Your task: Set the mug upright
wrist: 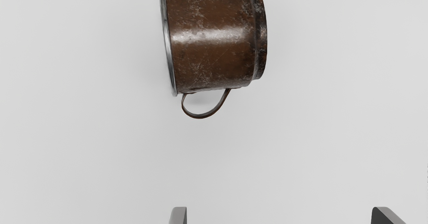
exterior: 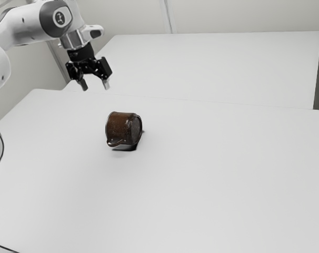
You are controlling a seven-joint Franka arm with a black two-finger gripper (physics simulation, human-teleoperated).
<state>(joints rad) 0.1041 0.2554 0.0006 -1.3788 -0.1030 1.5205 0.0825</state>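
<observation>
Mug down on its side, folks, towards the left on the table, its rim facing the exterior view's left, its base to the right, its handle out on the near side! And here's our claw, above and beyond it, fingers wide apart, nothing between them, well clear of the mug!

Where could we slip up? That round wall might roll if one finger nudges it first; the handle could snag a fingertip if we drop in carelessly; a loose pinch could let the mug swivel as we tip it, and setting it down tilted could topple it again!

Underfoot, a smooth, pale table giving the mug little to brace against, we'd guess; past its far edge, a second pale surface, and behind everything, a plain light wall
</observation>
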